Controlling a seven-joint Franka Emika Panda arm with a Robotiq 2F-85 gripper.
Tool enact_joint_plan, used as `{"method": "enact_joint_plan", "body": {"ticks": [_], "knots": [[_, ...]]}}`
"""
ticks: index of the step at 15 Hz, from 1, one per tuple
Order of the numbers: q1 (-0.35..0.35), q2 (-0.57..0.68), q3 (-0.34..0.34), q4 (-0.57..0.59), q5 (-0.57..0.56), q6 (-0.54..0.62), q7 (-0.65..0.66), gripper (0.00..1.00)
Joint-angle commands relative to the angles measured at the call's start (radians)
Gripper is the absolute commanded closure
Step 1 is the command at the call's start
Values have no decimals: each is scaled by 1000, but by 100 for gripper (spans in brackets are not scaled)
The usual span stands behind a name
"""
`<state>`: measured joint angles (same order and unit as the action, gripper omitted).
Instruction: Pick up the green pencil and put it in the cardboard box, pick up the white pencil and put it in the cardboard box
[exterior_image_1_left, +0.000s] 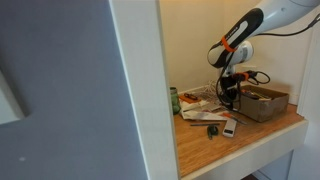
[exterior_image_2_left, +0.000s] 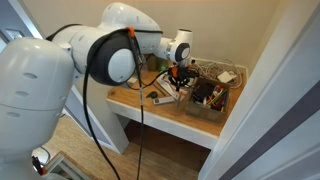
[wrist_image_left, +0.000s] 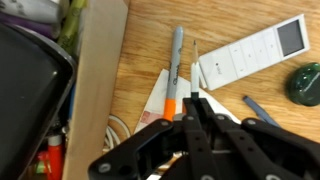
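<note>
In the wrist view my gripper (wrist_image_left: 193, 102) is shut on the white pencil (wrist_image_left: 194, 62), a thin pale stick that runs away from the fingertips over the wooden table. A pale grey pen with an orange band (wrist_image_left: 176, 58) lies right beside it on white paper. The cardboard box (wrist_image_left: 100, 70) stands just to the left, with its brown wall alongside the pencil and dark items inside. In both exterior views the gripper (exterior_image_1_left: 229, 95) (exterior_image_2_left: 180, 80) hangs low over the table next to the box (exterior_image_1_left: 266, 103) (exterior_image_2_left: 217, 104).
A white remote (wrist_image_left: 255, 52) (exterior_image_1_left: 229, 126), a round green lump (wrist_image_left: 305, 83) (exterior_image_1_left: 213, 130) and a short bluish stick (wrist_image_left: 257, 109) lie near the gripper. An upright green container (exterior_image_1_left: 174, 100) stands by the wall. Papers clutter the table, which sits in a walled alcove.
</note>
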<state>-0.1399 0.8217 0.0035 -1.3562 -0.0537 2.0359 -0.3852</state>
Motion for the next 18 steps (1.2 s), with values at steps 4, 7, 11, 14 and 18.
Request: {"method": "enact_joint_plan", "body": {"ticks": [4, 7, 11, 14, 18], "knots": [[-28, -198, -26, -124, -2, -69, 14, 98], [-53, -238, -48, -130, -6, -85, 14, 98], [-91, -253, -81, -108, -13, -94, 10, 98], [-115, -232, -102, -68, -25, -103, -3, 98], [-126, -179, -116, 4, -48, -94, -11, 98]]}}
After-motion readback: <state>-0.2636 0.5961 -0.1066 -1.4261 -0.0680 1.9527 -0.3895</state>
